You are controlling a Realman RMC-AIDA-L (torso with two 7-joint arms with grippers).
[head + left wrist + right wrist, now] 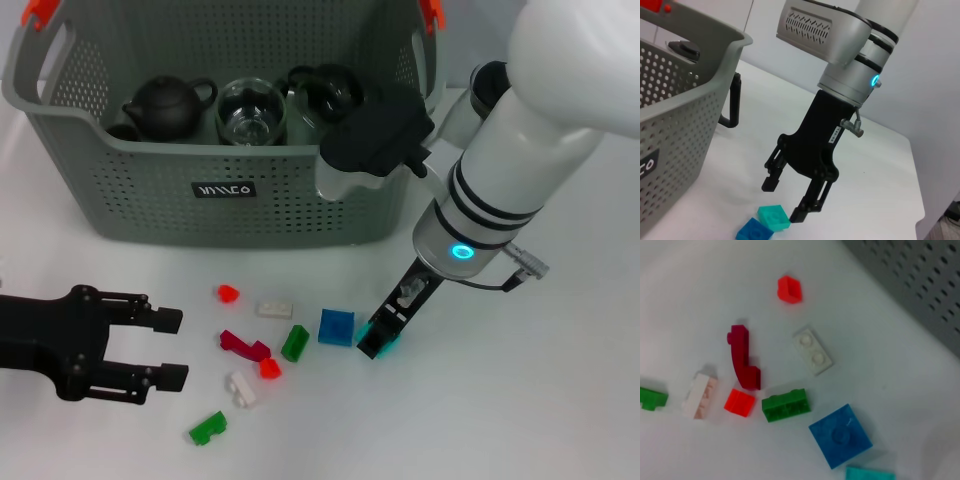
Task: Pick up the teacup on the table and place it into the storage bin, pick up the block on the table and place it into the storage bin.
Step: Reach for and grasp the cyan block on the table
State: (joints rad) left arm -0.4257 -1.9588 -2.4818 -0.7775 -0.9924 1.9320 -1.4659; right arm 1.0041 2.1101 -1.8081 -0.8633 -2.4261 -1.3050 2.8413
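Observation:
The grey perforated storage bin [150, 190] stands at the back of the table. Inside it are a black teapot [165, 105], a clear glass cup [251, 110] and a glass pot with a black lid [330, 90]. No teacup shows on the table. My right gripper [383, 338] [785, 200] is open and low over a teal block [774, 218] [392, 343] [870, 474], its fingertips on either side just above it. A blue block [336, 327] [841, 436] [755, 231] lies beside it. My left gripper [172, 347] rests open at the left.
Loose blocks are scattered in front of the bin: a green one [295, 342] [786, 405], a dark red one [243, 345] [742, 357], red ones [227, 293] [270, 368], white ones [274, 308] [241, 389] and another green one [208, 428]. The table's edge [912, 165] runs behind the right arm.

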